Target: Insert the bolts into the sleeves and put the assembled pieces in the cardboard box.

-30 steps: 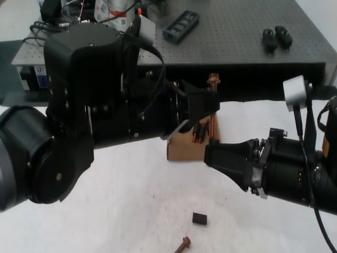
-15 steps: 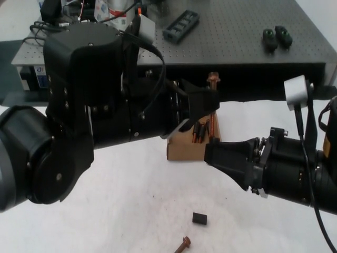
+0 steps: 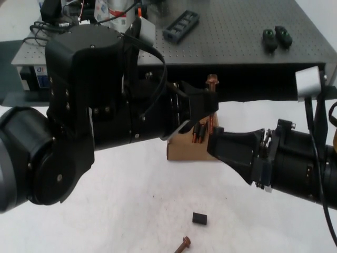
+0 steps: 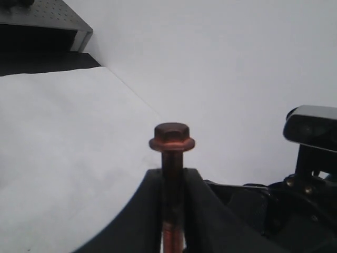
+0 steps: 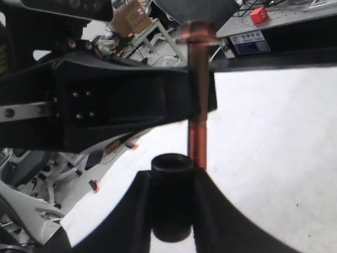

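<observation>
My left gripper (image 3: 207, 107) is shut on a copper bolt (image 3: 212, 82), held upright with its head up, above the cardboard box (image 3: 184, 150). The left wrist view has the bolt (image 4: 171, 150) clamped between the left gripper (image 4: 172, 176) fingers. My right gripper (image 3: 217, 143) sits just right of the box, shut on a black sleeve (image 5: 171, 197). In the right wrist view the sleeve's open end lies close beside the bolt (image 5: 198, 100) shank, a little off to one side. Dark and copper assembled pieces (image 3: 200, 132) stand in the box.
A loose black sleeve (image 3: 199, 219) and a loose copper bolt (image 3: 183, 245) lie on the white cloth near the front. Behind is a perforated metal table (image 3: 237, 50) with a black tray (image 3: 180, 25), two dark parts (image 3: 276, 37) and cables.
The right arm has drawn back a little to the right and risen slightly with the sleeve. The left arm and its bolt have hardly moved.
</observation>
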`<state>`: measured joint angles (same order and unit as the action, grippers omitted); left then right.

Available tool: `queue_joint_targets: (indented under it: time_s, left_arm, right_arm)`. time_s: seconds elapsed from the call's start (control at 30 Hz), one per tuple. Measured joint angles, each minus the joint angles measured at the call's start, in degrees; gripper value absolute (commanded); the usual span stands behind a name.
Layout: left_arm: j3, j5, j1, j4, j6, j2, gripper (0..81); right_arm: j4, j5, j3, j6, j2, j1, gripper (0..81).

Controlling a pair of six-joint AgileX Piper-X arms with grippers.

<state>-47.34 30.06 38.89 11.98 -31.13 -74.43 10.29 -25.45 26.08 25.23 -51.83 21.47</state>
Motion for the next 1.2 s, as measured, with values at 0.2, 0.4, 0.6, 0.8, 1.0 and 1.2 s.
queue_joint_targets:
  time_s: [0.2, 0.4, 0.6, 0.8, 1.0, 1.2]
  left_arm:
    - [0.0, 0.0, 0.0, 0.36, 0.0, 0.0, 0.6]
    - [0.0, 0.21, 0.0, 0.36, 0.0, 0.0, 0.6]
    - [0.0, 0.68, 0.0, 0.36, 0.0, 0.0, 0.6]
    - [0.0, 0.67, 0.0, 0.71, 0.0, 0.0, 0.6]
    - [0.0, 0.67, 0.0, 0.74, 0.0, 0.0, 0.6]
    - [0.0, 1.18, 0.0, 0.74, 0.0, 0.0, 0.6]
  right_arm:
    - [-3.53, -3.81, 0.12, 0.46, 0.05, 0.0, 4.7]
    - [-5.1, -6.45, 0.12, 0.46, -0.93, 0.0, 4.7]
    - [-0.36, -2.73, 0.12, 0.59, -4.48, 0.0, 4.7]
    - [1.55, -1.45, 0.12, 0.59, -3.79, 0.0, 4.7]
    - [2.77, -1.09, 0.12, 0.59, -3.4, 0.0, 4.7]
    - [2.77, -0.91, 0.12, -0.59, -3.4, 0.0, 4.7]
